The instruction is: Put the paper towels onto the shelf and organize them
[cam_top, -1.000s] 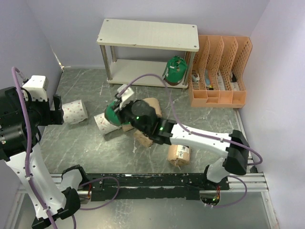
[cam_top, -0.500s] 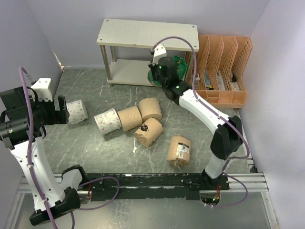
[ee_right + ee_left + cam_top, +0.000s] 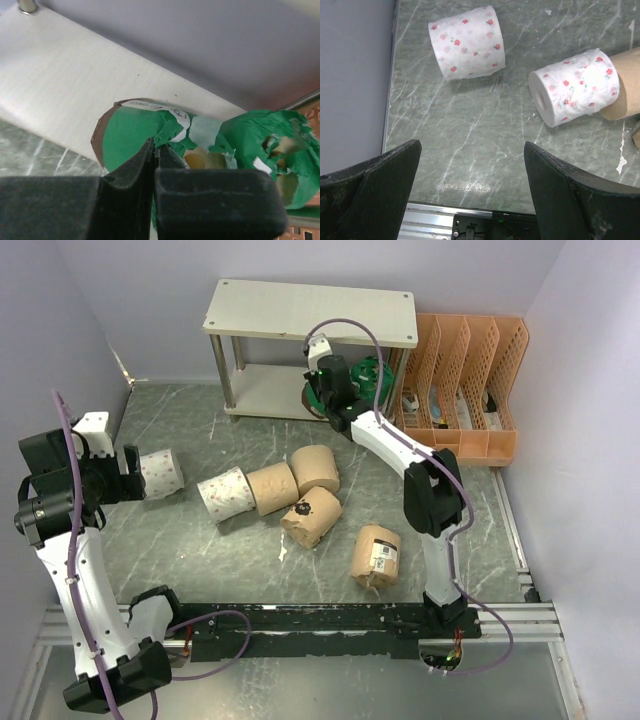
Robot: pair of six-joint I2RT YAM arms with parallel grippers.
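Observation:
My right gripper (image 3: 322, 390) (image 3: 156, 147) is shut on the crumpled wrapper of a green paper towel roll (image 3: 130, 132) (image 3: 320, 400), at the front of the lower board (image 3: 60, 85) of the shelf (image 3: 310, 310). A second green roll (image 3: 270, 145) (image 3: 370, 375) stands just to its right on that board. On the table lie two white patterned rolls (image 3: 160, 474) (image 3: 226, 495), two bare tan rolls (image 3: 272, 487) (image 3: 315, 468) and two tan wrapped rolls (image 3: 312, 517) (image 3: 376, 555). My left gripper (image 3: 128, 472) (image 3: 471, 147) hangs open and empty, just short of the patterned rolls (image 3: 467, 42) (image 3: 575, 87).
An orange perforated file organizer (image 3: 460, 390) stands right of the shelf. Grey walls close in on the left, back and right. The black rail with the arm bases (image 3: 320, 620) runs along the near edge.
My right arm has carried the green roll from the pile at the table's middle up to the shelf's lower board, beside the other green roll. The left arm shifted slightly.

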